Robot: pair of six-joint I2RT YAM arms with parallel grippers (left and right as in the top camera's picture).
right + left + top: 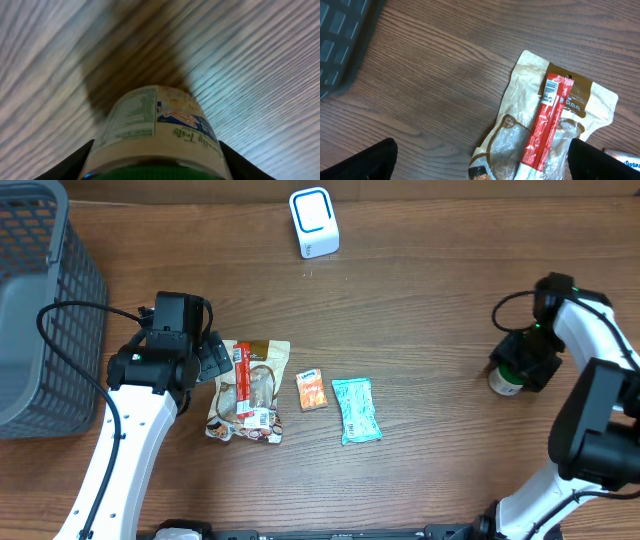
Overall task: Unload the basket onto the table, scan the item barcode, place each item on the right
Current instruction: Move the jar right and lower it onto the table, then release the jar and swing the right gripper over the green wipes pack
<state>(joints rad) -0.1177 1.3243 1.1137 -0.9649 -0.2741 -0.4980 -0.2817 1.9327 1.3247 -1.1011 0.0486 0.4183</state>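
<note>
Jar [155,125]: squat, green-lidded, with a printed label; it is at the right side of the table [430,310], inside the right arm's grasp.
Label: wraps the jar's side. A panel of small print faces the right wrist camera, but blur hides any barcode.
Right gripper [155,167]: one finger on each side of the jar near the lid, closed on it. Whether the jar is clear of the wood cannot be told.
Why held so: gripping up by the lid seems meant to leave the label bare for turning toward a reader.
Scanner [314,222]: white box with a blue-ringed face at the far edge, well apart from the jar.
Left gripper [482,162]: spread wide and empty, hovering over a brown pouch [520,85].
Red stick [547,125]: lies along the pouch with its barcode end up.
Orange sachet [312,390], teal packet [356,410]: lie flat just beside the pouch.
Basket [40,310]: far left.
</note>
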